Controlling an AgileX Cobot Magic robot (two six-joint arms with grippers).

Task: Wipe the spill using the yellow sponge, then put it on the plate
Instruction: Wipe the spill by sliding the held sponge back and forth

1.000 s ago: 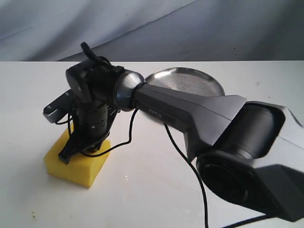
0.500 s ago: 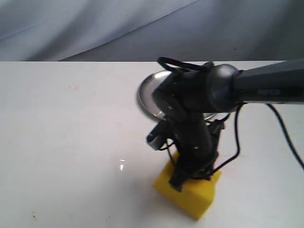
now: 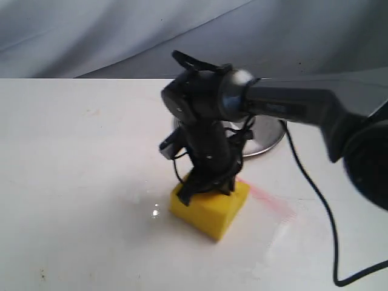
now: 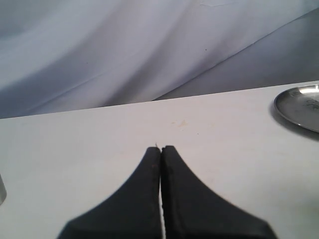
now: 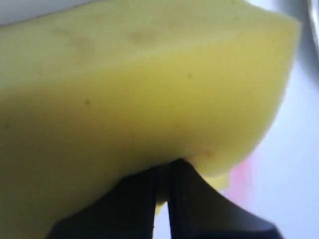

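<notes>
Wiping step judged in hand: right gripper [image 3: 208, 183] clenched on the yellow sponge [image 3: 212, 213], set down just near of the plate [image 3: 267, 138]. Next move calls for lifting it away and slightly right onto the plate. Left gripper [image 4: 160, 152] clenched, empty.

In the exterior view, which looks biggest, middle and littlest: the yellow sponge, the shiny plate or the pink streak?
1. The plate: widest, even with the arm hiding part of it.
2. The yellow sponge: it's nearer the camera, which makes it look bigger.
3. The pink streak: thin and faint.
</notes>
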